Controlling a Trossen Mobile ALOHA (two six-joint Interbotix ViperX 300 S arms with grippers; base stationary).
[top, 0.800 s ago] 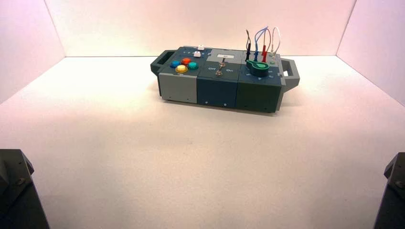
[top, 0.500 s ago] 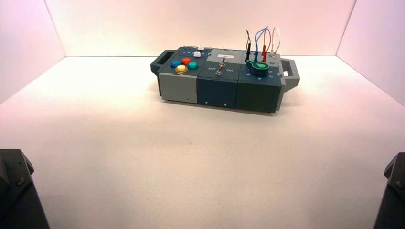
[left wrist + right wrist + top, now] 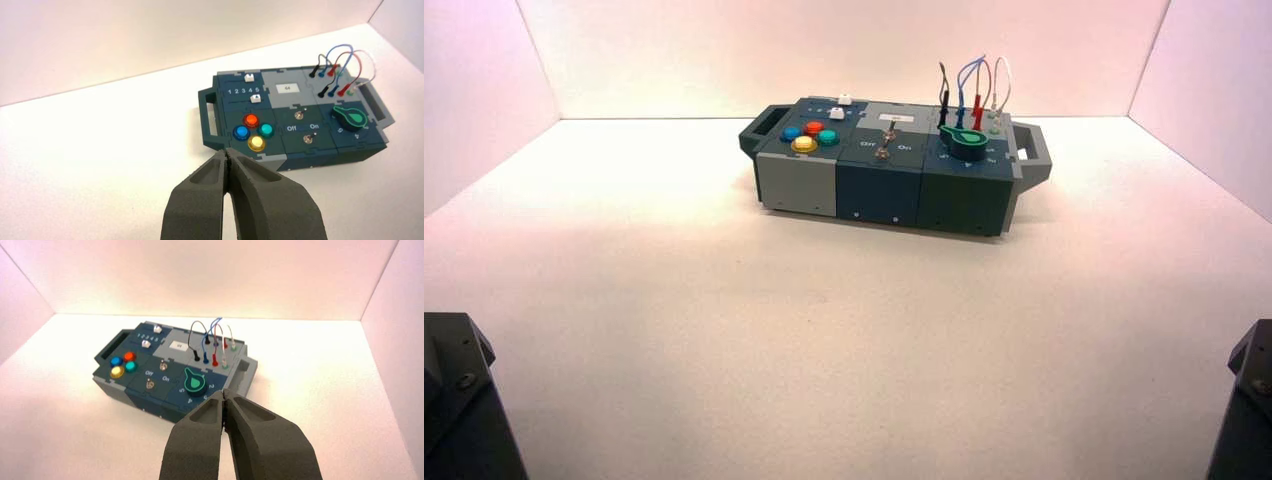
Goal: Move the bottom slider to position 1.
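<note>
beneath the box [image 3: 879, 190] and all around it spreads the pale table [image 3: 824, 330]. well apart from the box, on the robot's side of it, wait my two claws: my left claw [image 3: 226, 151] off toward the box's left, my right claw [image 3: 223, 391] off toward its right, both pinched narrow with nothing between the tips. on the box's right part, near its front, sits the green knob [image 3: 967, 143]. the box's left part carries four round buttons [image 3: 256, 143] (a cheerful little cluster), and behind them my concern, the bottom slider [image 3: 255, 98], a white cap at the 5 end of its track. smallest, by the box's left handle [image 3: 205, 117], is the printed digit 1 [image 3: 229, 92].
</note>
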